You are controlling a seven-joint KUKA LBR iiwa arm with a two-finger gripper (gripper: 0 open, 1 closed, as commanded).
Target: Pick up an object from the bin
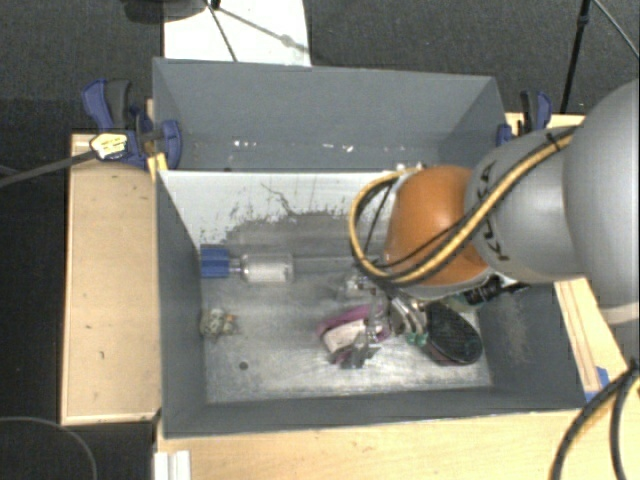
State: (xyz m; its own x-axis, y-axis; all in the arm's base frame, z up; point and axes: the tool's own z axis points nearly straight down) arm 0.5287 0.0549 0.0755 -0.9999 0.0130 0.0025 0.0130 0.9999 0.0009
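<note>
My gripper (392, 318) hangs low in the bin's front middle, under the arm's orange cover. Its tip is right at a pink, purple and white object (342, 331) lying on the bin floor, just to the gripper's left; whether they touch I cannot tell. A black, round, brush-like thing (456, 337) lies close on the gripper's right, partly hidden by the arm.
A clear plastic bottle with a blue cap (246, 266) lies on its side at the left back of the floor. A small grey-green crumpled thing (216, 322) sits near the left wall. The arm and its cables cover the bin's right half.
</note>
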